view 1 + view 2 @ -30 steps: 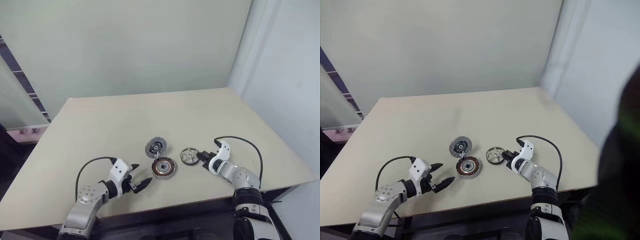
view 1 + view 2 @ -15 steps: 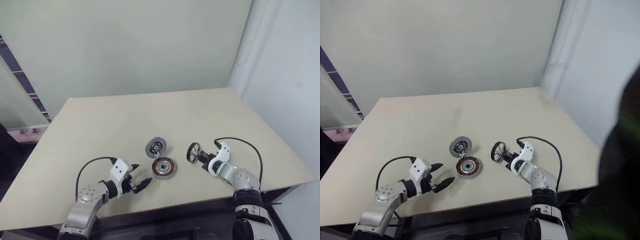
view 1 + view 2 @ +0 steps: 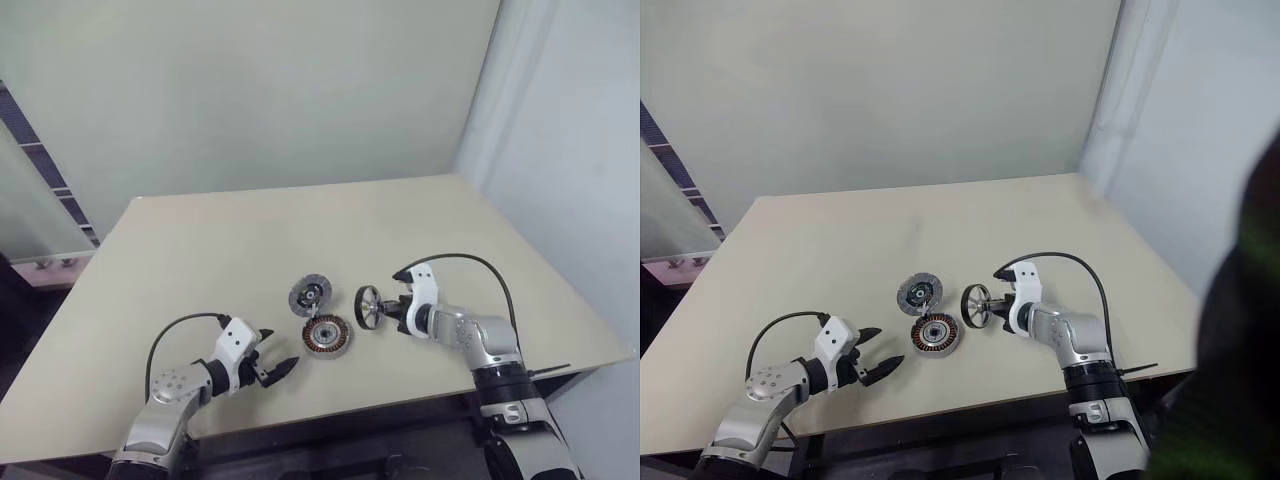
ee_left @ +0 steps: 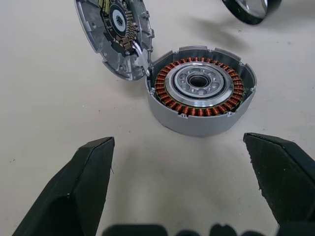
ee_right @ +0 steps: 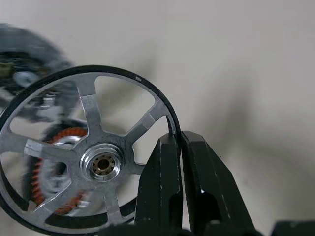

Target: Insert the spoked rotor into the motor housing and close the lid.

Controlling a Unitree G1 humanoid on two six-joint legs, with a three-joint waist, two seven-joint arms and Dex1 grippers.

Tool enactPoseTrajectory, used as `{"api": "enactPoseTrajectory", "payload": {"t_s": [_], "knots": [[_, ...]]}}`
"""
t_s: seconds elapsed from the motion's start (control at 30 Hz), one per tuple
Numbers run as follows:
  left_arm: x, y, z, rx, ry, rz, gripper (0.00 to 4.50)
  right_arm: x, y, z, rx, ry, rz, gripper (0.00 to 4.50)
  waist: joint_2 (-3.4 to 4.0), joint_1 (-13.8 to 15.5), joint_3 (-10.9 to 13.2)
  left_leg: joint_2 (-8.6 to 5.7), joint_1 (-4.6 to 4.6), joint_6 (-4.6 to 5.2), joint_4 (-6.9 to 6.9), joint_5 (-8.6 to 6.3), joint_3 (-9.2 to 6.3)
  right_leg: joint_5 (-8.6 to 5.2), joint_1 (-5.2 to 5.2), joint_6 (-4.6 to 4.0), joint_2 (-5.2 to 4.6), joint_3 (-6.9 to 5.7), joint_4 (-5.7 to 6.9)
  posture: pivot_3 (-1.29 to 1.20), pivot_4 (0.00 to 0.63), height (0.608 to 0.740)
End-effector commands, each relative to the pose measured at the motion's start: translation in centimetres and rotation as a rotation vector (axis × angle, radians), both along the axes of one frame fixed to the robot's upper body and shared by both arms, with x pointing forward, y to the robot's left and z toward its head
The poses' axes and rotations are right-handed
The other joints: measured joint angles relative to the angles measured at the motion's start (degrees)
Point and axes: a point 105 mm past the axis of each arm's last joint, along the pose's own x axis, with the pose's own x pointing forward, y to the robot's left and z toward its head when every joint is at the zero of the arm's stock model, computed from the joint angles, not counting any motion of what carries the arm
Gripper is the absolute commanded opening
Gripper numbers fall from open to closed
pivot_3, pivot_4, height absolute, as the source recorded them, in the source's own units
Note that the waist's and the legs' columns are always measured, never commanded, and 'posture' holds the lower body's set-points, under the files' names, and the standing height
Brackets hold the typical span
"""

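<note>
The right gripper (image 5: 178,147) has its jaws pinched together on the rim of the spoked rotor (image 5: 83,152), gripping it at one edge so that the wheel stands on edge in the air, clear of the surface (image 3: 200,260). In the head views the rotor (image 3: 368,306) hangs just to the right of the motor housing (image 3: 327,336), near it but not touching, with its face turned sideways. Through the spokes, the right wrist view shows a blur of copper windings (the housing lies behind and below the wheel).

The left gripper (image 4: 189,184) has its jaws spread wide and holds nothing; it hovers low over the surface, pointing at the housing (image 4: 199,93), which sits between the two fingertips (image 4: 93,157) but well ahead of them. The housing lies flat, open side up, with its ring of orange windings around a metallic centre.

The lid (image 4: 114,34) stands tilted beside the housing, its lower edge touching the housing's rim on the far side from the left gripper, its inner face showing.
</note>
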Motion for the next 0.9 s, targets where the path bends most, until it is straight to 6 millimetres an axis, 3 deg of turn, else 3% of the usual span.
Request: {"api": "enactPoseTrajectory", "payload": {"t_s": [0.03, 0.13, 0.33, 0.9], "knots": [[0.6, -0.4, 1.1, 0.003, -0.051, -0.022, 4.5, 0.4, 2.0, 2.8, -0.016, -0.089, 0.096, 0.03, 0.0, 0.01, 0.0, 0.0, 0.0, 0.0, 0.0, 0.0, -0.01, 0.0, 0.0, 0.0, 0.0, -0.01, 0.0, 0.0, 0.0, 0.74], [0.5, -0.7, 0.8, 0.016, -0.046, -0.043, 4.5, -0.1, 3.9, 3.1, -0.069, -0.097, 0.191, 0.03, 0.0, 0.02, 0.0, 0.0, -0.01, 0.0, -0.01, 0.0, -0.02, 0.0, 0.0, 0.0, 0.0, -0.02, 0.0, 0.0, 0.0, 0.74], [0.1, -0.8, 0.5, 0.03, -0.033, -0.059, 4.5, -0.9, 5.8, 2.8, -0.147, -0.103, 0.299, 0.03, -0.02, 0.1, -0.01, -0.01, -0.09, 0.0, -0.01, 0.0, -0.03, 0.0, -0.07, 0.0, 0.0, -0.02, -0.01, 0.0, 0.0, 0.74], [-0.2, -1.3, 0.2, 0.024, -0.03, -0.065, 4.5, -0.3, 6.9, 0.9, -0.242, -0.129, 0.327, 0.03, -0.02, 0.07, -0.01, -0.01, -0.09, 0.0, -0.01, 0.0, -0.03, 0.01, -0.1, 0.01, 0.0, -0.03, 0.01, 0.0, 0.0, 0.74]]}}
